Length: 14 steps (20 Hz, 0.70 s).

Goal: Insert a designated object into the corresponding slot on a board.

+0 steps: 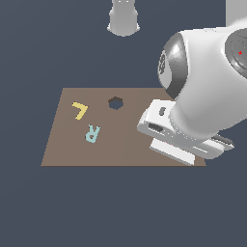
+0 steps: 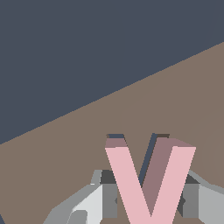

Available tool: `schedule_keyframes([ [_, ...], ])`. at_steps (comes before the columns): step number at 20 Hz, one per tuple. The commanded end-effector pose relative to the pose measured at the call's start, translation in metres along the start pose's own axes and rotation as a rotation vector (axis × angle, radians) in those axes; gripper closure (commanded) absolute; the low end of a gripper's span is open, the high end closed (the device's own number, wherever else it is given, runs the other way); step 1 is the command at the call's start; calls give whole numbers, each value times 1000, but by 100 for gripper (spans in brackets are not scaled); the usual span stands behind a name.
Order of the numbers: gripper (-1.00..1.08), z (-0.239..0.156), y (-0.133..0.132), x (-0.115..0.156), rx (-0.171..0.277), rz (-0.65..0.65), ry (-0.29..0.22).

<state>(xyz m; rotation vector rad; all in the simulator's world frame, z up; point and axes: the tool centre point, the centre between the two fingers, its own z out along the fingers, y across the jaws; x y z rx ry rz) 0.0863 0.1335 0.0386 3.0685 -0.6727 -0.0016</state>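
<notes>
The pink V-shaped designated object (image 2: 148,183) fills the close part of the wrist view, standing over the brown board (image 2: 61,166). My gripper (image 2: 150,199) is shut on it, a grey finger pressed against each side. Dark slivers of the slot (image 2: 115,136) show just past the V's two arm tips; most of the slot is hidden by the piece. In the exterior view the arm's white hand (image 1: 176,135) hangs over the board (image 1: 120,149) near its right end on the exterior view's right, covering the fingers, the V and the slot.
A yellow L (image 1: 79,110) and a light-blue R-shaped piece (image 1: 92,133) lie on the board toward the exterior view's left. A dark hexagonal hole (image 1: 115,102) sits near the board's far edge. The robot's base (image 1: 123,19) stands beyond the board.
</notes>
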Motion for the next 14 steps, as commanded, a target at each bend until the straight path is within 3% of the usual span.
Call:
schedule_keyframes([
  [1,108,5,0,0,1,2,0],
  [4,108,9,0,0,1,4,0],
  [5,-92,9,0,0,1,4,0],
  [14,-92,9,0,0,1,4,0],
])
